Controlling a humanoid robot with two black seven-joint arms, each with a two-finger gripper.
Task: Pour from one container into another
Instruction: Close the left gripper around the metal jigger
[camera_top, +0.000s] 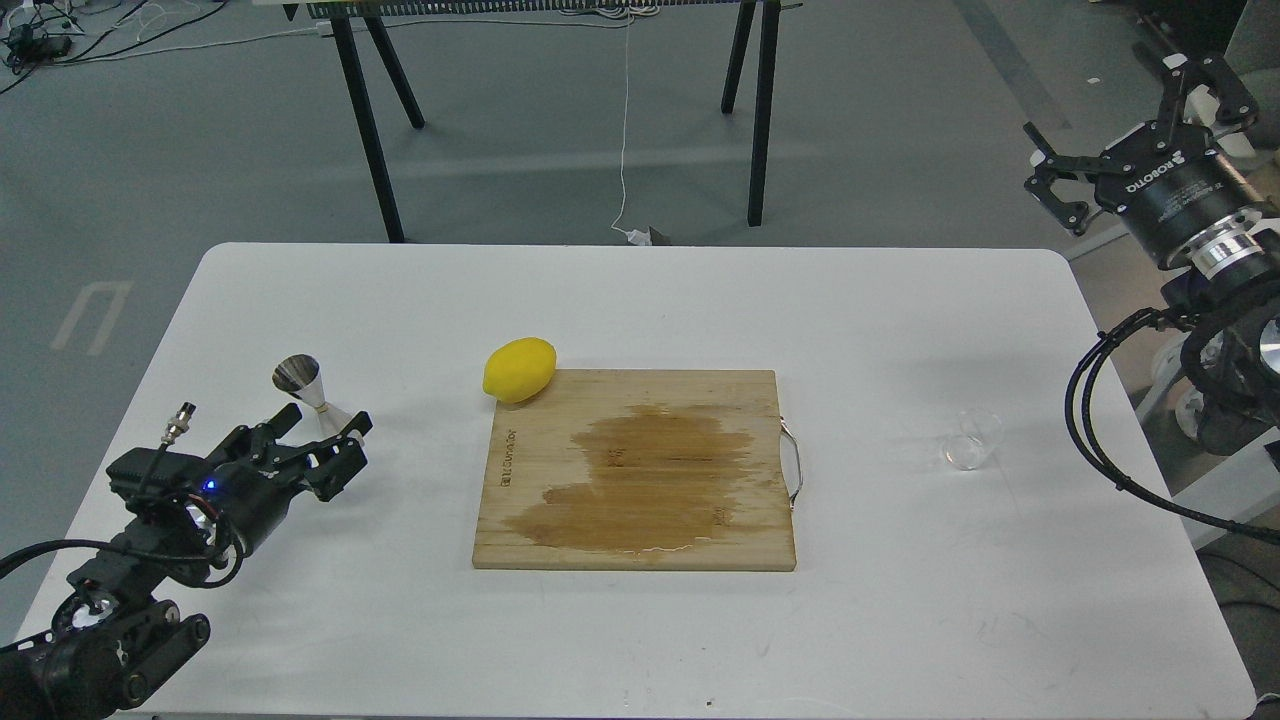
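Observation:
The shiny steel jigger (302, 384) stands on the white table (300, 620) at the left, looking tilted from here. My left gripper (318, 437) is right at its lower cone, fingers spread, and that cone is partly hidden behind them. I cannot tell whether they touch it. The small clear cup (972, 450) sits on the table at the right, well beyond the board's metal handle. My right gripper (1125, 130) hangs open in the air off the table's far right corner, well away from the cup, holding nothing.
A wooden cutting board (530, 520) with a large wet stain lies mid-table. A yellow lemon (519, 369) rests at its back left corner. Black trestle legs (372, 130) stand on the floor behind the table.

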